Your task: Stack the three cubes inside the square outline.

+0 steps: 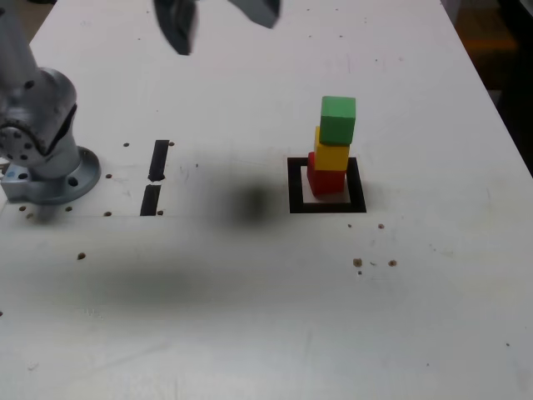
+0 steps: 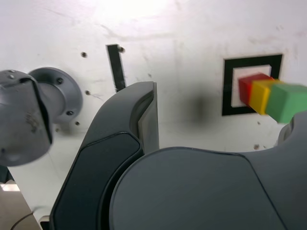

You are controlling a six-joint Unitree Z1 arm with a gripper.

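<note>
Matt plastic-looking claw; smooth, faintly glossy white tabletop

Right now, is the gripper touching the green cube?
Apart. The exterior view shows the gripper at the top edge, with bare table in view between it and the green cube.

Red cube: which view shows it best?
The exterior view: the red cube shows at the stack's base inside the black outline, partly behind the yellow cube. The wrist view shows it blurred, partly covered by yellow.
</note>
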